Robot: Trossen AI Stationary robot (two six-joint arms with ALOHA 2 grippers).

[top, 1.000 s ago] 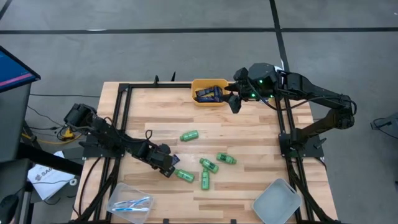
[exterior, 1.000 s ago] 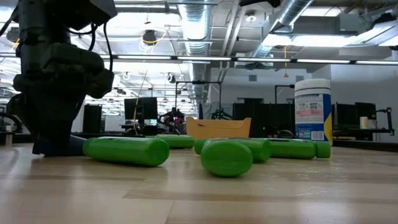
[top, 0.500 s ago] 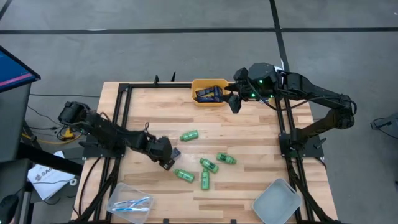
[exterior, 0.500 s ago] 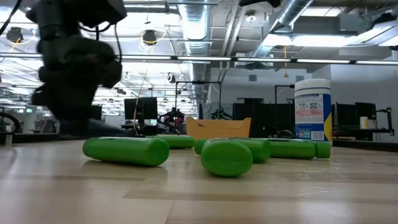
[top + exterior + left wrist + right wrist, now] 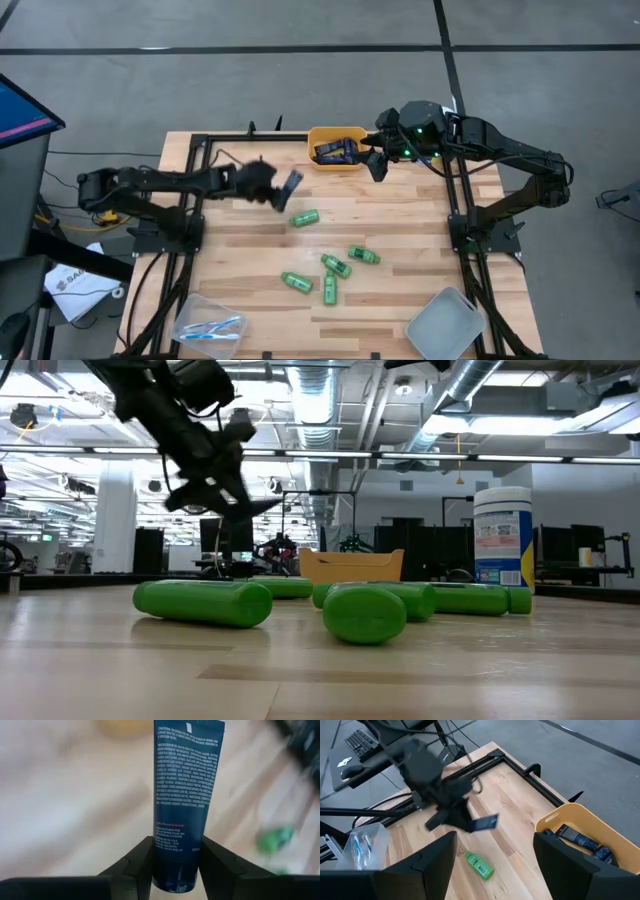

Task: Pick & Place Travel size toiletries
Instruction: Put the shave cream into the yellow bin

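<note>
A dark navy tube (image 5: 184, 795) is being held between the fingers (image 5: 141, 865) of the left gripper (image 5: 280, 190), which are closed on its lower end; printed text is being shown along its face in the left wrist view. In the high view the tube (image 5: 291, 186) is being carried above the wooden table (image 5: 400, 215), between the table's left rail and the yellow bin (image 5: 337, 161). In the right wrist view the same tube (image 5: 483, 823) is being seen raised off the wood, with one green bottle (image 5: 479, 865) lying below it.

More navy tubes (image 5: 335, 151) are lying inside the yellow bin at the table's far edge. Five green bottles (image 5: 330, 265) are lying scattered on the table's middle and near part, each on its side. Toothbrushes (image 5: 210, 328) are lying in a clear tray (image 5: 190, 312) at the near left corner. A grey tray (image 5: 445, 320) is sitting at the near right corner.

The right gripper (image 5: 378, 165) is being held just beside the bin's right end, fingers spread wide and holding nothing. A white canister (image 5: 502, 545) is standing upright beyond the bottles in the low view.
</note>
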